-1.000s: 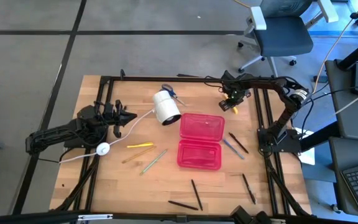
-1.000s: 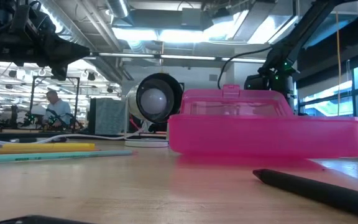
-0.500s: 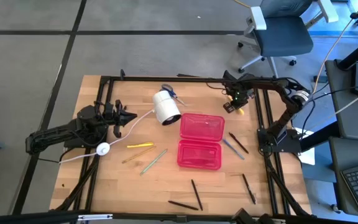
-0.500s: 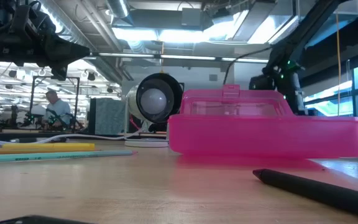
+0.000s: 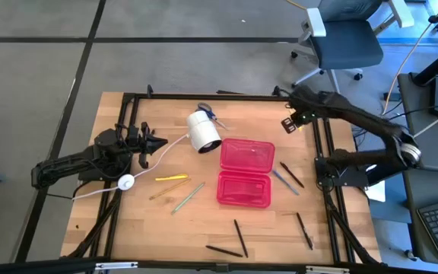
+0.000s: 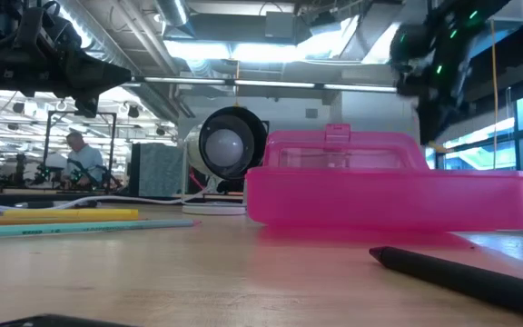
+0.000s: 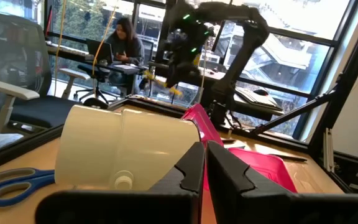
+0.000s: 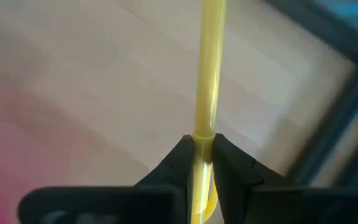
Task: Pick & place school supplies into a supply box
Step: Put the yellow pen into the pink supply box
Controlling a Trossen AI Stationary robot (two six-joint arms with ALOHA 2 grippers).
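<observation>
The open pink supply box [image 5: 245,173] lies flat on the table's middle, lid toward the far edge; it also fills the low view [image 6: 389,186]. My right gripper [image 5: 291,124] hangs high above the table's far right corner, shut on a yellow pen [image 8: 206,74]. Other pens and pencils lie flat on the wood: yellow [image 5: 172,177], tan [image 5: 166,190] and green [image 5: 188,196] ones left of the box, blue [image 5: 285,182] and black [image 5: 292,174] ones right of it, several black near the near edge [image 5: 239,237]. My left gripper [image 5: 154,143] waits shut at the table's left. My right gripper pinches the yellow pen's shaft [image 8: 203,142] between its two fingers, coming from above and pointing down, with the fingers across the pen. The pen is lifted clear of the table and sticks out sideways from the fingers, slightly tilted [image 7: 160,81].
A white cylinder [image 5: 203,130] with a white cable [image 5: 128,181] lies left of the box's far end, blue scissors [image 5: 207,113] behind it. The black frame rails [image 5: 322,144] run along the table's right side. Bare wood lies near the near left corner.
My right gripper has risen well above the table's far right corner, staying shut on the yellow pen, which has gone up with it clear of the wood. The right arm has moved mainly upward and barely sideways.
</observation>
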